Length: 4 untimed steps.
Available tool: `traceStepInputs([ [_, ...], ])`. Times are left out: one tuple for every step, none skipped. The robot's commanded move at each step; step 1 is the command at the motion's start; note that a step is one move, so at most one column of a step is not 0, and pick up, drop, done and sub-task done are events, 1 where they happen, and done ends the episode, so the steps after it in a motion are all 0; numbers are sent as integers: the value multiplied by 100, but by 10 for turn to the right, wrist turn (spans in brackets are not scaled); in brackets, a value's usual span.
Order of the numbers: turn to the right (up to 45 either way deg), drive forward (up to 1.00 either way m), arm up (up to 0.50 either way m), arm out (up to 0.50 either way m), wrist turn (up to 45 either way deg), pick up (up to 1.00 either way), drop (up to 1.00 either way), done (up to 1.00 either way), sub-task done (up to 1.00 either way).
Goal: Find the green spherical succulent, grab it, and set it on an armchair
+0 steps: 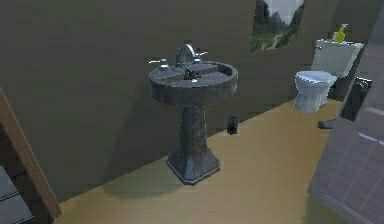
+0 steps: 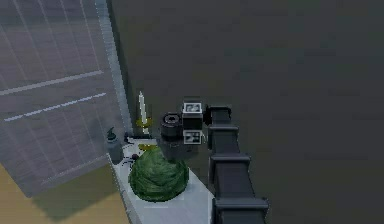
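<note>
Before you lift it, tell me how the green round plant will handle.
The green plant looks domed and squat, so it probably won't tip. Its bumpy leaves likely give grip but could bruise. It sits near the edge of the pale ledge, so a push may drop it.

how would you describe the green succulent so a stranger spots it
In the arm side view, find the pale ledge beside the grey panelled door. The succulent sits on it: the one round green mound among small slim things.

Home bathroom, dark stone pedestal sink [image 1: 193, 90], white toilet [image 1: 314, 88] against the back wall [image 1: 90, 60], landscape picture [image 1: 276, 24] hung nearby, tan floor [image 1: 265, 170]
</note>
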Motion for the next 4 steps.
traceStepInputs([
  [0, 0, -30, 0, 0, 0, 0, 0, 0],
  [0, 0, 0, 0, 0, 100, 0, 0, 0],
  [0, 0, 10, 0, 0, 0, 0, 0, 0],
  [0, 0, 26, 0, 0, 0, 0, 0, 0],
])
